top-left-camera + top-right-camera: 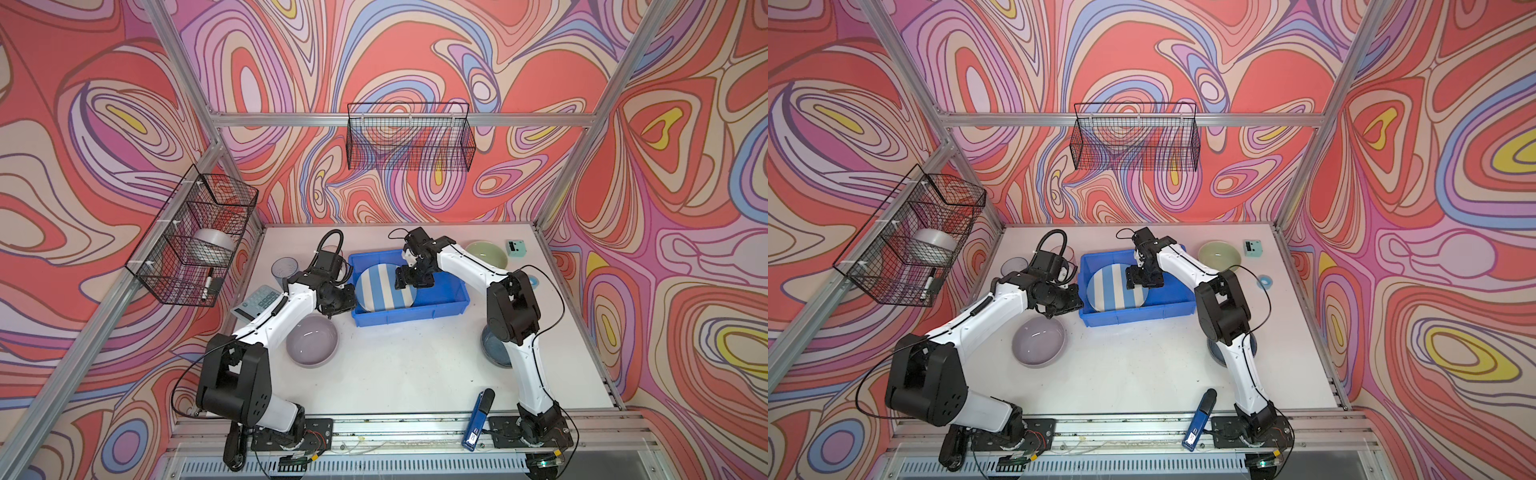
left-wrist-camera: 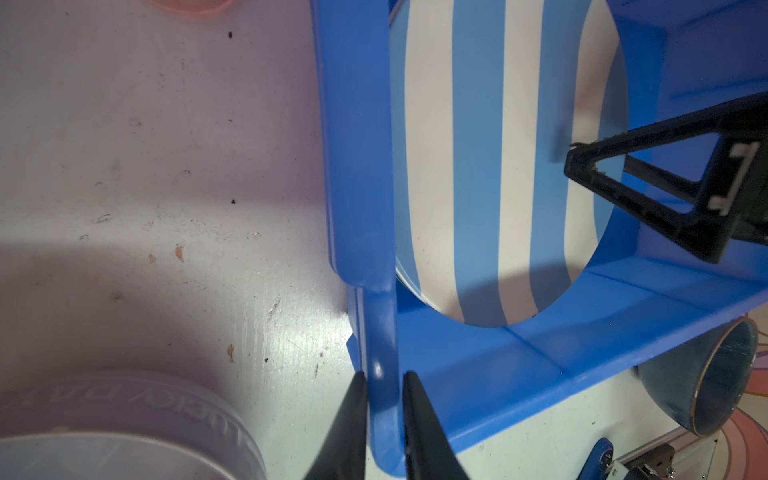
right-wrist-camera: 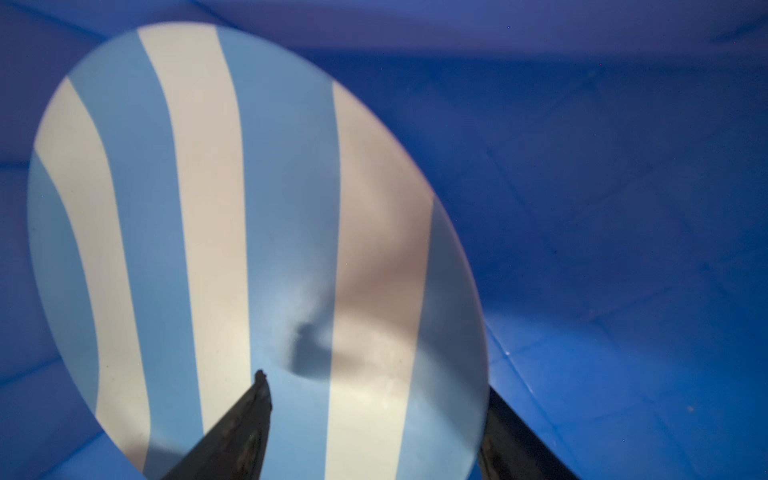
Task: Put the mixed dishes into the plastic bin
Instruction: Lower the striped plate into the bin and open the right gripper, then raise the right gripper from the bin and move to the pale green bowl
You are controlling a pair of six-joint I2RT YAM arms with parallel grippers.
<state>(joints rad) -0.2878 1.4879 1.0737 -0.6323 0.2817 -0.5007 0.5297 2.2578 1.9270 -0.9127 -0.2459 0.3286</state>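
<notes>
**Left gripper (image 2: pixel 384 376) pinches bin rim; striped plate lies inside**

Everything stands on the white table (image 1: pixel 395 374). At its centre is the blue plastic bin (image 1: pixel 411 318). The left gripper has its fingers clamped on the bin's left rim, near the front corner. In the bin's left half lies the blue-and-white striped plate (image 1: pixel 382 295). Over the plate's right edge hangs the right gripper (image 3: pixel 374 386), jaws spread wide and gripping nothing, with one finger above the plate's face and the other past its rim. Outside the bin, the lavender bowl (image 1: pixel 311 340) sits just in front of the left gripper. The dark blue bowl (image 1: pixel 494 349) is half hidden behind the right arm, and the pale green bowl (image 1: pixel 486 253) rests at the back right. The grey-blue cup (image 1: pixel 284 268) stands at the back left.
</notes>
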